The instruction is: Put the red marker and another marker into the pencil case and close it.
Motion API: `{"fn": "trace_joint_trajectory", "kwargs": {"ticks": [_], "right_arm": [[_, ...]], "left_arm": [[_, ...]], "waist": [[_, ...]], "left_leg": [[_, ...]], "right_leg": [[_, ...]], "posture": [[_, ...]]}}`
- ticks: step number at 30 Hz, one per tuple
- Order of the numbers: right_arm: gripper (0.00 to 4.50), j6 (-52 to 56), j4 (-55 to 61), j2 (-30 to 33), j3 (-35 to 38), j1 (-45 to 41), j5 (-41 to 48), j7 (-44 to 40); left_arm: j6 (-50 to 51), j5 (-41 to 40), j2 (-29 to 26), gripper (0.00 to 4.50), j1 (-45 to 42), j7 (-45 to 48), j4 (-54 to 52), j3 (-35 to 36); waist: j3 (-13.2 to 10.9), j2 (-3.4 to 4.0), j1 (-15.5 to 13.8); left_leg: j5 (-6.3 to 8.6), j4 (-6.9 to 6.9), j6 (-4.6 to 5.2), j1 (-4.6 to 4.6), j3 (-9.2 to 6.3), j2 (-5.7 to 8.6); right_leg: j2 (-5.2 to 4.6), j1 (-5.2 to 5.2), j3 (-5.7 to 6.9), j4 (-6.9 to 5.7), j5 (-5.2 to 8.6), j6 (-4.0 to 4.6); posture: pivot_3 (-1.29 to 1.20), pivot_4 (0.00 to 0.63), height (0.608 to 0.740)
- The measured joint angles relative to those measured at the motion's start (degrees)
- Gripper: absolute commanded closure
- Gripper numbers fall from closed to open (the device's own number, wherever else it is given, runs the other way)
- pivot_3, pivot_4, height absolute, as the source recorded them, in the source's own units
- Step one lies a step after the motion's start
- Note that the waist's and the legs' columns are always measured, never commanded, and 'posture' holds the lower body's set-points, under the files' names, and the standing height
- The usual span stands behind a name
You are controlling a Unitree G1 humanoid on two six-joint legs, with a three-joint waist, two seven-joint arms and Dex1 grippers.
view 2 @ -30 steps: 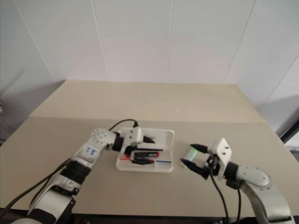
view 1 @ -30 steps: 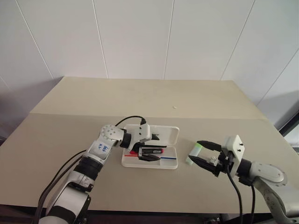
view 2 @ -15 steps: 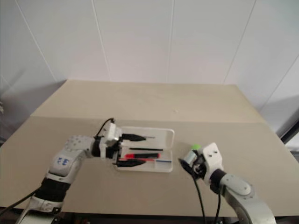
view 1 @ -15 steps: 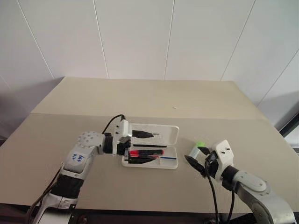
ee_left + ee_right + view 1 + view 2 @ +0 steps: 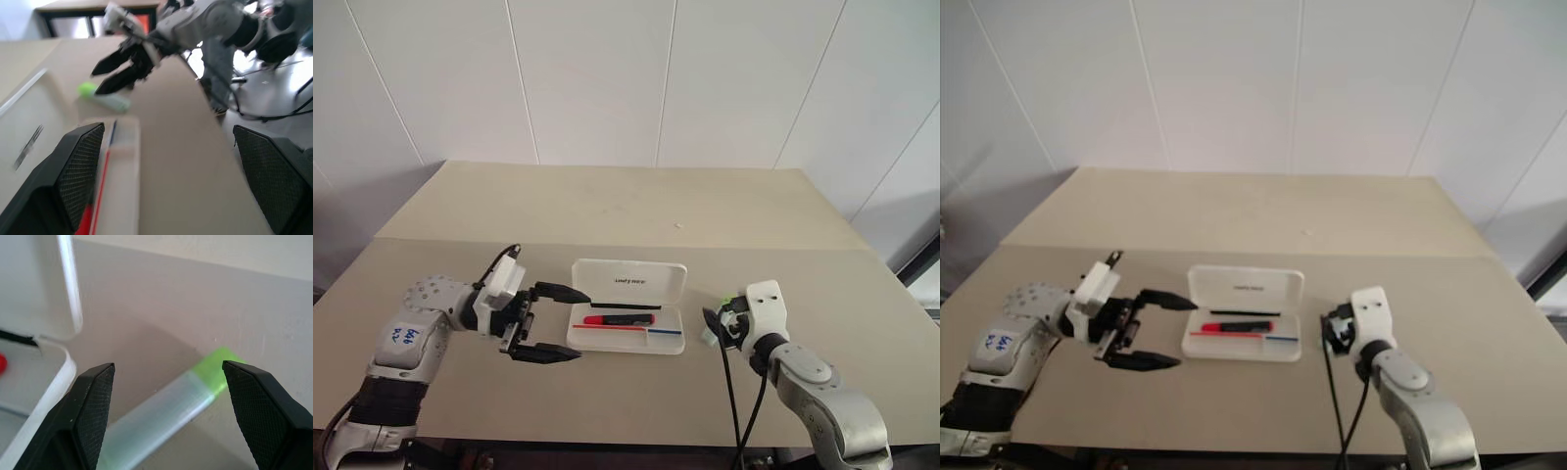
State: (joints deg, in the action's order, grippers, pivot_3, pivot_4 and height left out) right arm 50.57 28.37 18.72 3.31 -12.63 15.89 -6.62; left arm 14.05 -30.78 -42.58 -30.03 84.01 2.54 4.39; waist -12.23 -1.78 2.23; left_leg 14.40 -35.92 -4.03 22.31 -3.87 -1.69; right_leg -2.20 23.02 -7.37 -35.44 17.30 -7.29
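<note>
The white pencil case [image 5: 628, 282] lies open at the table's middle, lid raised toward the far side. The red marker [image 5: 619, 319] rests in its tray. Just left of the case hovers my left gripper [image 5: 579, 325], open and empty, fingers pointing at the case. The other marker, a pale green highlighter [image 5: 161, 418] with a lime cap [image 5: 730, 301], lies on the table right of the case. My right gripper [image 5: 719, 315] stands open over it, one finger on either side, apart from it. The left wrist view looks past the tray [image 5: 122, 171] to the highlighter [image 5: 105, 98] and the right gripper [image 5: 115, 73].
The tan table [image 5: 626, 211] stretches wide behind the case, with a seam across it and a small white speck [image 5: 678, 226] beyond. White wall panels stand behind the table.
My left gripper drew back to the left out of the case, leaving the red marker in the tray. My right gripper turned and came down over the highlighter.
</note>
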Motion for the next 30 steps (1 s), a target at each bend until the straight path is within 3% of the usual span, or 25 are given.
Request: {"fn": "trace_joint_trajectory", "kwargs": {"ticks": [13,30], "right_arm": [[0.00,2.1,-2.9,-2.5,1.6,-1.9,-2.0,2.7],[0.00,8.1,-8.2,-8.3,1.5,-10.0,-4.6,7.5]], "left_arm": [[-2.8,-1.1,-1.4,0.02,2.1,1.9,2.6,3.9],[-4.1,-1.2,-2.8,0.02,5.2,0.2,2.1,5.8]], "waist": [[0.0,0.00,0.9],[0.0,-0.01,1.2]], "left_leg": [[-0.01,0.33,0.01,0.14,0.02,-0.04],[-0.01,0.55,0.01,0.12,0.02,-0.07]], "right_leg": [[0.02,0.46,0.03,-0.24,-0.24,-0.54],[0.03,0.58,0.06,-0.28,-0.18,-0.47]], "posture": [[0.00,0.150,0.740],[0.00,0.150,0.740]]}}
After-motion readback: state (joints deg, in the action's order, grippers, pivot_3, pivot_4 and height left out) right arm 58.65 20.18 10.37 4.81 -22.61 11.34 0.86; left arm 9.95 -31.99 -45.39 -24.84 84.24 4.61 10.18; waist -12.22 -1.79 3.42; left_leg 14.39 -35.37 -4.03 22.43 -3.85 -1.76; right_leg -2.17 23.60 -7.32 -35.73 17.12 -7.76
